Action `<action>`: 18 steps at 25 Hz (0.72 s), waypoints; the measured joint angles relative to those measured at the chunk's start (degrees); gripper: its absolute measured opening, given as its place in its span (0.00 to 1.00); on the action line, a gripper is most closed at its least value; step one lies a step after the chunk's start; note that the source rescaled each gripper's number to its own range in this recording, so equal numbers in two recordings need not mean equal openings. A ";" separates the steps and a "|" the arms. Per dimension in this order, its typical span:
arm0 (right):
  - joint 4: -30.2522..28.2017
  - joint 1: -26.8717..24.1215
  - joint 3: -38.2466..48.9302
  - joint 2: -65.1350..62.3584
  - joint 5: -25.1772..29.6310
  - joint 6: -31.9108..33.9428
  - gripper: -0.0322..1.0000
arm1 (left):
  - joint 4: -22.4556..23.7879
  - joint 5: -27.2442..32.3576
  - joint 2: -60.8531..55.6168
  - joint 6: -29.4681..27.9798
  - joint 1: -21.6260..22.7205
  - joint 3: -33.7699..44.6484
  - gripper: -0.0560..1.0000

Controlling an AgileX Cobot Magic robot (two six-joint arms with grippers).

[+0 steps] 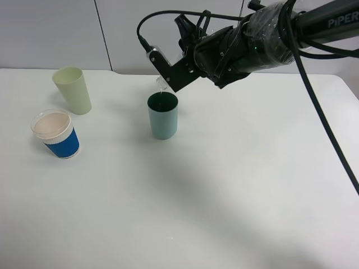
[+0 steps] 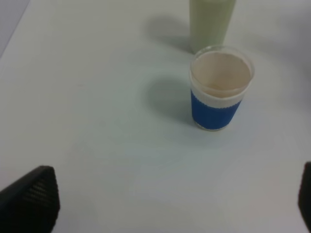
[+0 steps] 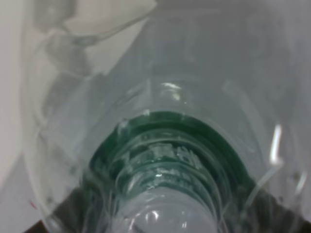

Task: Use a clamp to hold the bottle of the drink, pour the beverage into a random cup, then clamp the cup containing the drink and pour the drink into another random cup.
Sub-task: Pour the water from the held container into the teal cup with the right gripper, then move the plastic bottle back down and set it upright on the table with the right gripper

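My right gripper (image 1: 166, 72) is shut on a clear plastic bottle (image 1: 162, 84). It holds the bottle tilted, with the mouth pointing down just above the rim of a teal cup (image 1: 163, 116) at the table's middle. In the right wrist view the bottle (image 3: 165, 160) fills the frame, and the cup's dark green rim (image 3: 146, 121) shows through it. A blue-and-white paper cup (image 1: 56, 134) (image 2: 219, 87) and a pale green cup (image 1: 73, 89) (image 2: 211, 22) stand upright at the left. My left gripper (image 2: 167, 204) is open and empty, hovering in front of the blue-and-white cup.
The white table (image 1: 224, 190) runs wide to the front and right. Black cables (image 1: 314, 101) hang from the right arm over the table's right side. A grey wall stands behind the table's back edge.
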 joint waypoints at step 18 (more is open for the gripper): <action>23.95 0.00 0.00 -11.60 1.25 28.61 0.04 | 0.00 0.00 0.00 0.00 0.00 0.00 1.00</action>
